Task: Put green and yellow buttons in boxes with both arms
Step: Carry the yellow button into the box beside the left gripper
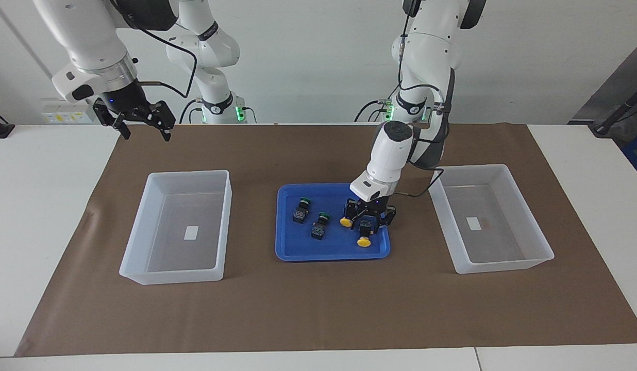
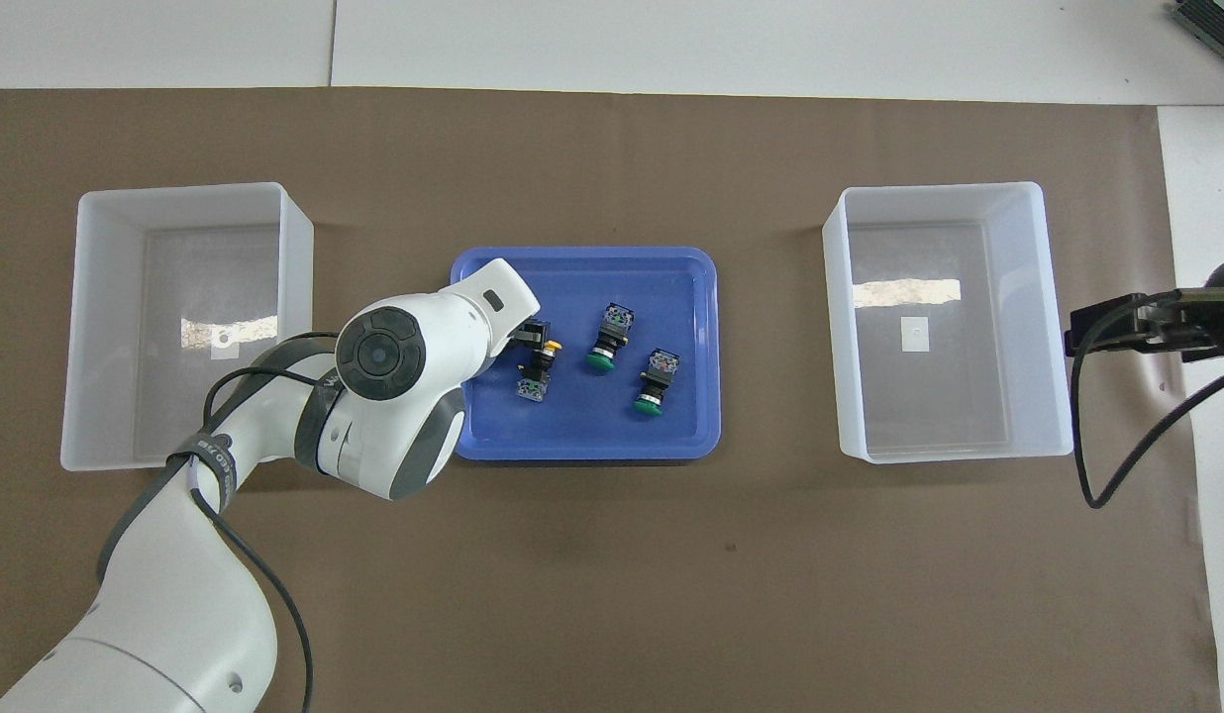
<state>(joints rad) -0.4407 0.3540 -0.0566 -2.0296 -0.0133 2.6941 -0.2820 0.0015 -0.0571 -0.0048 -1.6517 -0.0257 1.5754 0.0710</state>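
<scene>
Four small, hard, light buttons; grab the black body. Left gripper (image 1: 369, 222) down on yellow button (image 1: 365, 231), can't tell if gripping; right gripper (image 1: 141, 123) open, waits.

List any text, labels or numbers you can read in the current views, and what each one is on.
None can be read.
White label on the floor of the clear box at the right arm's end: looks blank.
White label in the clear box at the left arm's end: looks blank.
Strap on the left arm: lettering too small to read.
</scene>
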